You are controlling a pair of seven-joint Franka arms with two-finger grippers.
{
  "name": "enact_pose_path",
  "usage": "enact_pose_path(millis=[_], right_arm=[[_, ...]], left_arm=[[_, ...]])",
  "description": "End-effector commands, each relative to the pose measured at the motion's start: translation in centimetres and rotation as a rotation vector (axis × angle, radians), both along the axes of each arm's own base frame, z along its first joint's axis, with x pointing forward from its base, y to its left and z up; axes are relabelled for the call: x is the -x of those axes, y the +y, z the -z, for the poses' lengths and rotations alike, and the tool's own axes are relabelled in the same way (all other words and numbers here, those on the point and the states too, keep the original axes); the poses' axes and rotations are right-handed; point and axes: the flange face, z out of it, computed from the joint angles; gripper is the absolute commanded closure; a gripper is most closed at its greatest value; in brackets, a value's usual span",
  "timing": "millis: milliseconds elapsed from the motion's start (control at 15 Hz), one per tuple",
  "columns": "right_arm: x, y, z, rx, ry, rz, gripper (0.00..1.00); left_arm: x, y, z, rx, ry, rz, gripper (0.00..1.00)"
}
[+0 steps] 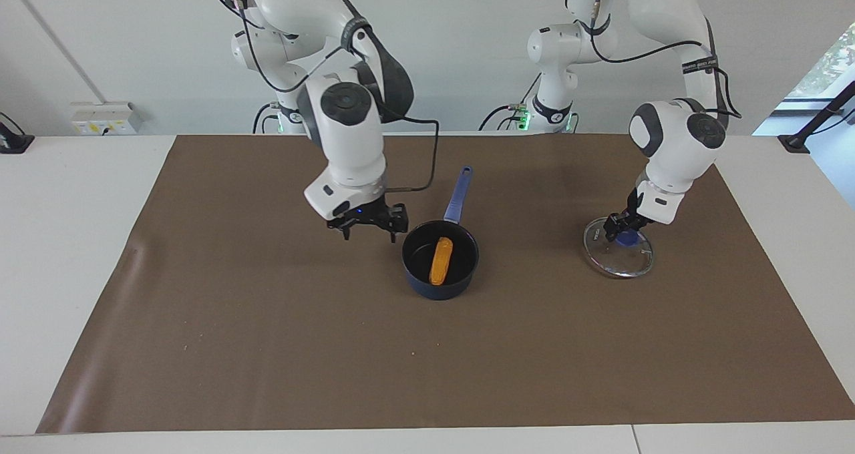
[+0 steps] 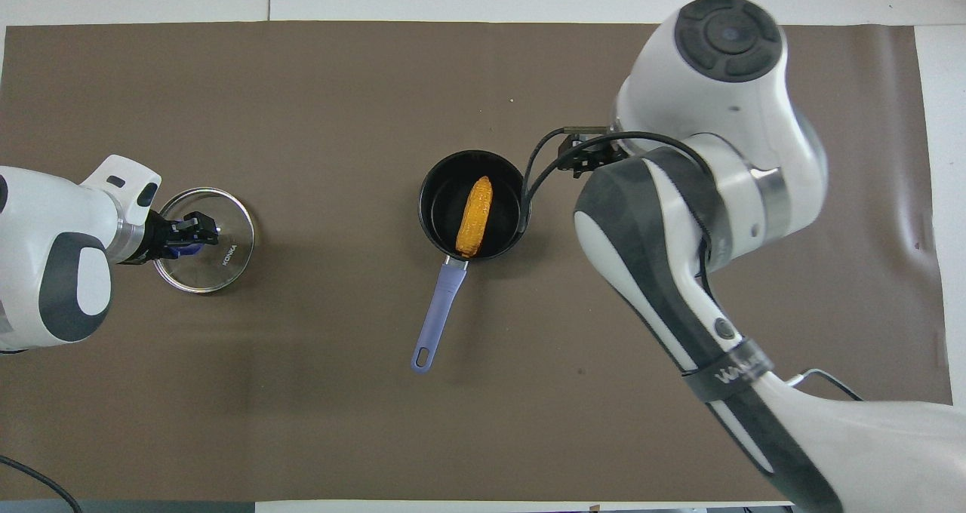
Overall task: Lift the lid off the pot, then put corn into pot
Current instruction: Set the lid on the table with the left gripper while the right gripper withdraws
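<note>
- Facing view: the pot (image 1: 440,260) sat on the brown mat (image 1: 267,347) near the middle of the tabletop (image 1: 67,240), uncovered, with its long blue handle pointing toward the robots.
- The corn (image 1: 441,260) lay inside the pot on the black bottom, lengthwise along the handle's line; overhead, its tapered end pointed away from the robots.
- The lid (image 1: 618,256) lay flat on the mat toward the left arm's end of the tabletop, well apart from the pot.
- The left gripper (image 1: 618,230) was down at the lid's blue knob; its jaws stood at either side of the knob, but I could not tell whether they pinched it.
- The right gripper (image 1: 369,230) hung in the air just beside the pot, toward the right arm's end, its jaws spread wide and holding nothing.
</note>
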Motion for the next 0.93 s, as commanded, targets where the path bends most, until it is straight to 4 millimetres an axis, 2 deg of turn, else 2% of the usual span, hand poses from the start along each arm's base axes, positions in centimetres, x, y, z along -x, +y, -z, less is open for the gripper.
enact_pose_path(millis=[0, 133, 200, 267, 333, 400, 467, 533, 667, 733, 867], right_arm=[[2.3, -5.6, -5.0, 0.015, 0.036, -0.036, 0.00], [4.1, -10.9, -9.1, 0.013, 0.047, -0.031, 0.00], [4.8, -13.4, -10.7, 0.008, 0.046, -0.058, 0.00], [5.1, -15.5, -11.6, 0.003, 0.041, -0.086, 0.00], [5.3, -17.6, -12.2, 0.003, 0.046, -0.117, 0.00], [5.5, -18.7, -12.5, 0.007, 0.048, -0.133, 0.00], [6.3, -19.2, -13.4, 0.016, 0.040, -0.140, 0.00], [7.5, -19.6, -14.3, 0.028, 0.028, -0.138, 0.00], [8.7, -20.5, -13.8, 0.068, 0.056, -0.135, 0.00], [9.1, -21.8, -13.3, 0.060, 0.071, -0.113, 0.00], [9.6, -22.8, -12.9, 0.050, 0.060, -0.120, 0.00]], left_arm=[[0.5, -0.2, -0.5, -0.002, -0.031, -0.033, 1.00], [0.5, -0.2, -0.6, -0.002, -0.033, -0.033, 1.00], [0.5, -0.2, -0.6, -0.002, -0.033, -0.032, 0.60], [0.5, -0.2, -0.6, -0.003, -0.033, -0.031, 0.44], [0.4, -0.2, -0.6, -0.003, -0.036, -0.026, 0.44], [0.3, -0.3, -0.7, -0.006, -0.039, -0.017, 0.41], [0.2, -0.6, -0.8, -0.015, -0.043, 0.000, 0.10], [0.1, -0.8, -0.9, -0.025, -0.039, 0.017, 0.00], [-0.3, -0.8, -1.1, -0.039, -0.039, 0.052, 0.00], [-0.5, -0.8, -1.4, -0.039, -0.039, 0.052, 0.00], [-1.3, -0.9, -3.1, -0.039, -0.024, 0.058, 0.00]])
